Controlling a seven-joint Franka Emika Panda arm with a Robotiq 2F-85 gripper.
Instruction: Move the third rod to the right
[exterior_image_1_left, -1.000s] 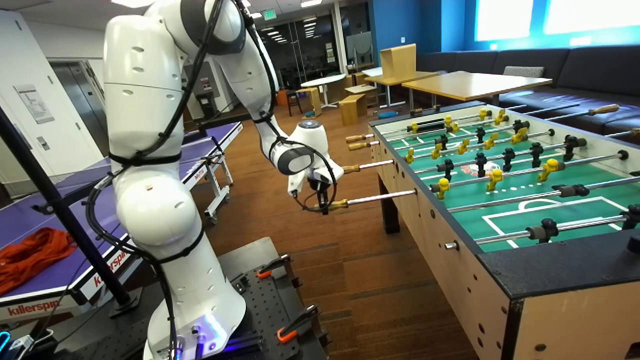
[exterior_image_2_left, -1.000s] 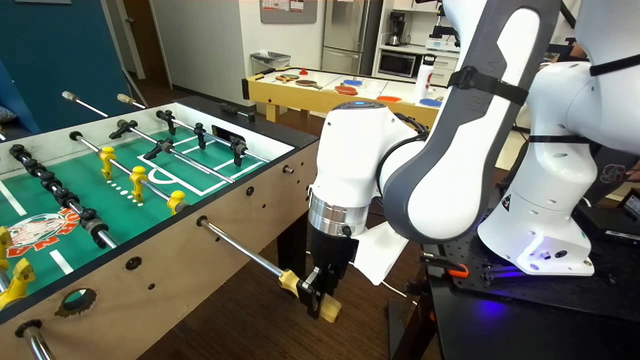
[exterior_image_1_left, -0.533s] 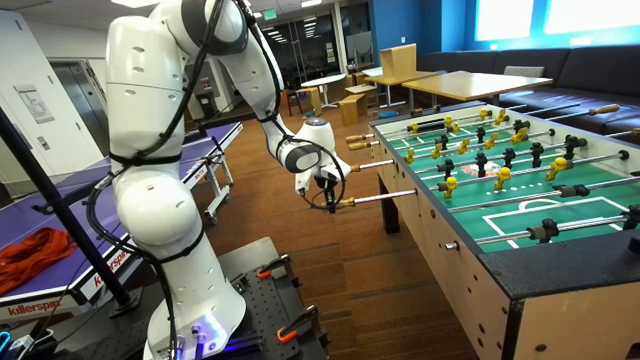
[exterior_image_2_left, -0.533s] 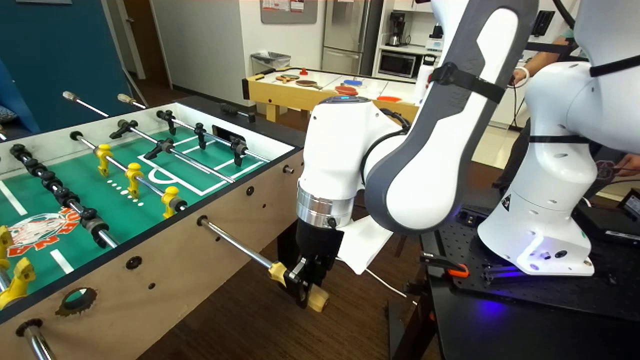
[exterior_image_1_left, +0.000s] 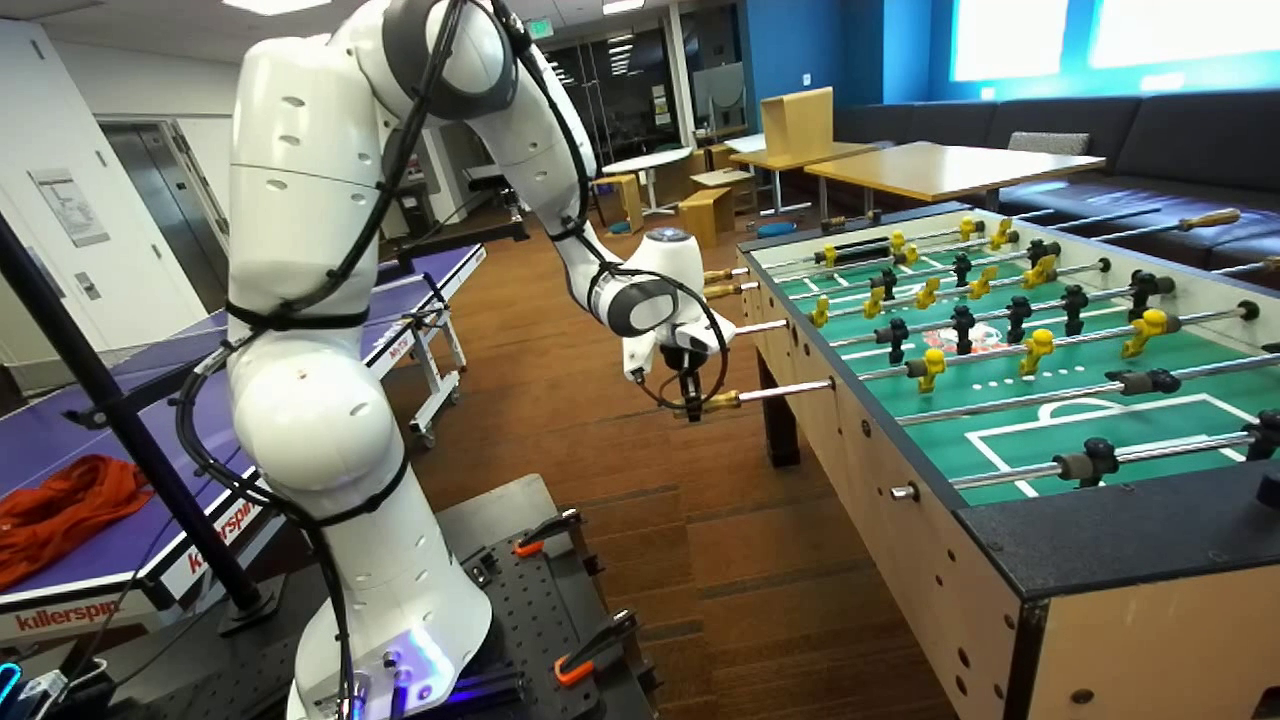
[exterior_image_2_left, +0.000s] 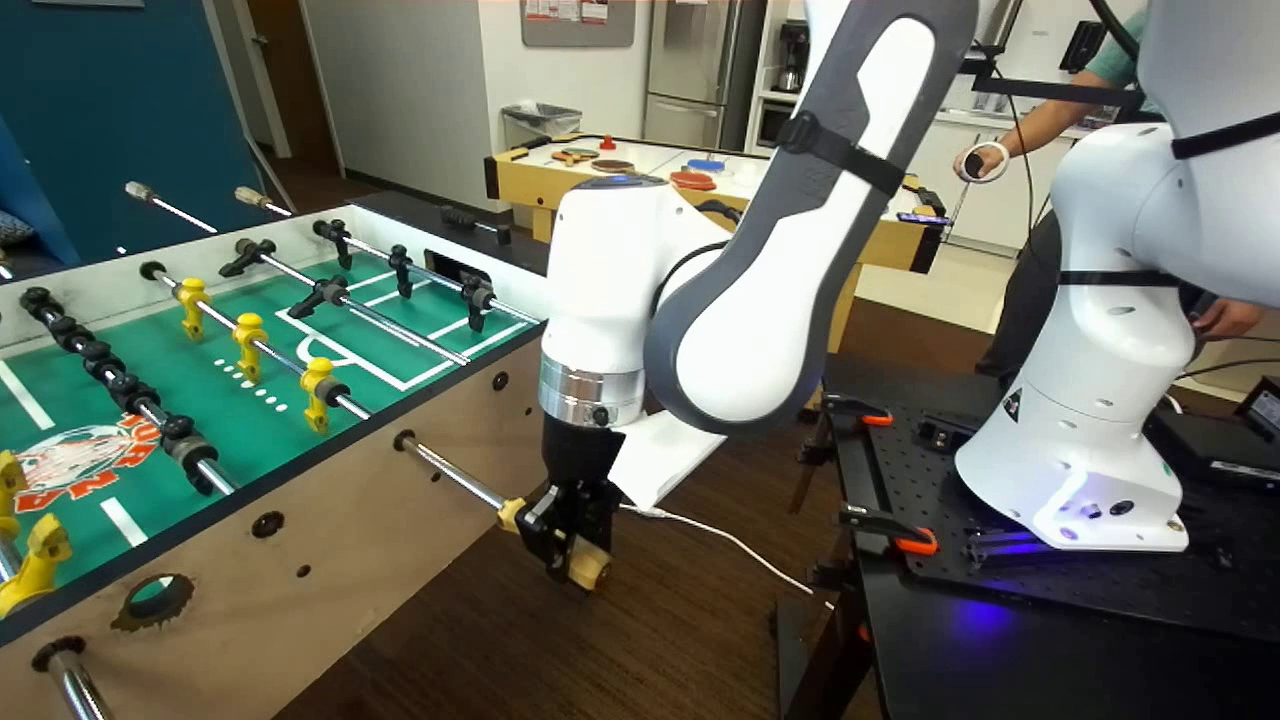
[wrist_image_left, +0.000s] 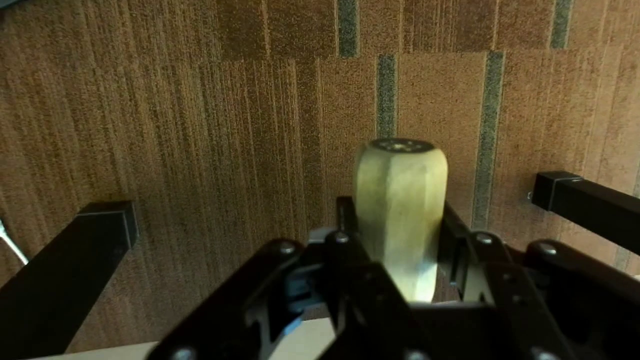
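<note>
Rod (exterior_image_2_left: 455, 471): bare metal, smooth, polished to a shine. Rod handle (wrist_image_left: 400, 200): wood in appearance, smooth, slight sheen. Pincer (wrist_image_left: 397, 220): predominantly matt, with shinier metallic-looking patches; exact material not determinable. Wrist collar (exterior_image_2_left: 590, 390): bare metal, reflective. Arm shell (exterior_image_2_left: 610, 270): smooth, plastic-looking, soft gloss. Playing surface (exterior_image_2_left: 240, 430): smooth, low sheen. Yellow figures (exterior_image_2_left: 318, 392): plastic-looking, glossy. Side panel (exterior_image_2_left: 230, 620): wood-like, matt. Floor (wrist_image_left: 250, 150): ribbed carpet, rough, matt. Orange cloth (exterior_image_1_left: 75, 510): creased fabric, matt. Bench upholstery (exterior_image_1_left: 1190, 150): leather-like, smooth, faint gloss.
</note>
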